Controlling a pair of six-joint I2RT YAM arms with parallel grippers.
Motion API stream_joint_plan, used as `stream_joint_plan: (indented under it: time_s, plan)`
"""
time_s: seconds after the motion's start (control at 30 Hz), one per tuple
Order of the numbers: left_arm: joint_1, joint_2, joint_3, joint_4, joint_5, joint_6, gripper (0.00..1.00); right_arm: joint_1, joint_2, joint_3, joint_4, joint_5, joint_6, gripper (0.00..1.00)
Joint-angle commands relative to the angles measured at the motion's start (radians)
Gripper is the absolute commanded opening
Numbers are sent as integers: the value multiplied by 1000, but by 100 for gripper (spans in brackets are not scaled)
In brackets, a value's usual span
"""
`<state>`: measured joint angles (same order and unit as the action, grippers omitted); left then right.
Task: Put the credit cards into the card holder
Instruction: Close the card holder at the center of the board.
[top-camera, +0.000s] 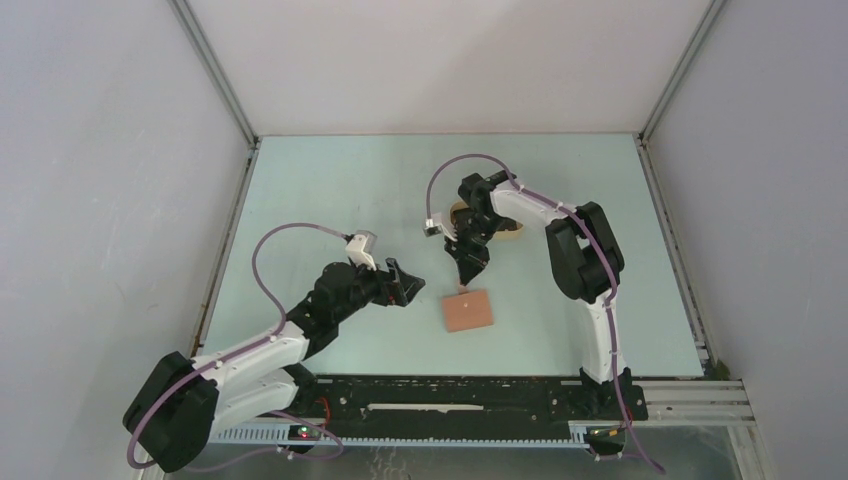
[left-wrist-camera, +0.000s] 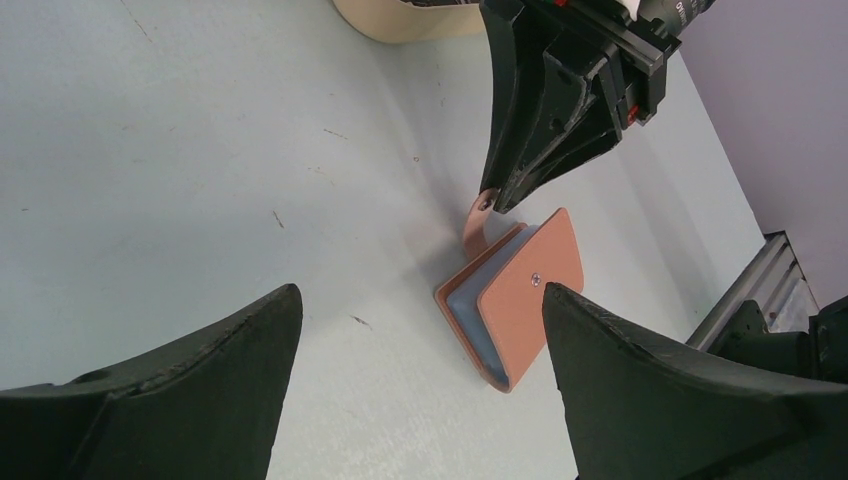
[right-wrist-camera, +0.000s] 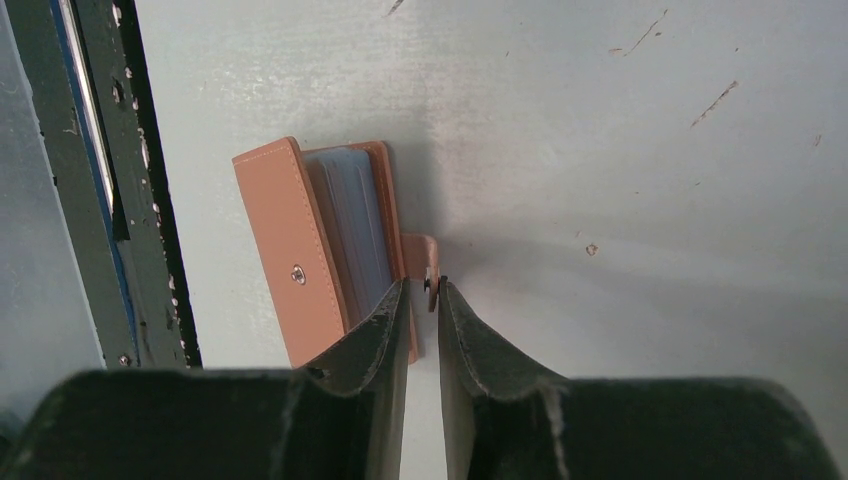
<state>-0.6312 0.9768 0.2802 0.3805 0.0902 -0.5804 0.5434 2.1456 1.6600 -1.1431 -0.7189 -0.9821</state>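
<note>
The reddish-brown card holder (top-camera: 468, 311) lies on the pale table, slightly open, with its bluish-grey pockets (left-wrist-camera: 470, 305) showing. My right gripper (top-camera: 468, 281) points down at its far edge, shut on the holder's strap tab (right-wrist-camera: 428, 255); the tab stands up between the fingertips (left-wrist-camera: 497, 200). My left gripper (top-camera: 405, 285) is open and empty just left of the holder, which lies ahead between its fingers (left-wrist-camera: 250, 340). The holder also shows in the right wrist view (right-wrist-camera: 300, 250). No credit cards show in any view.
A beige oval tray (top-camera: 512, 232) sits behind the right wrist, mostly hidden; its rim shows in the left wrist view (left-wrist-camera: 400, 22). A black rail (top-camera: 450, 395) runs along the near table edge. Enclosure walls close the left, right and back.
</note>
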Motion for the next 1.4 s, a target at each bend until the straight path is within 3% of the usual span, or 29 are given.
stream_joint_plan:
  time_s: [0.0, 0.73, 0.93, 1.1, 1.37]
  plan:
    - [10, 4, -7, 35, 14, -11, 94, -6, -6, 39, -12, -24, 5, 25]
    - [14, 16, -3, 32, 22, -13, 94, -11, -7, 41, -8, -30, 14, 22]
    - [15, 15, -2, 33, 23, -13, 94, -11, -5, 44, -13, -31, 11, 13]
    - [16, 17, -3, 36, 27, -13, 93, -11, -4, 46, -25, -37, -3, 0]
    - [11, 37, -36, 172, 179, -69, 65, -4, -82, -31, 32, -42, -16, 0]
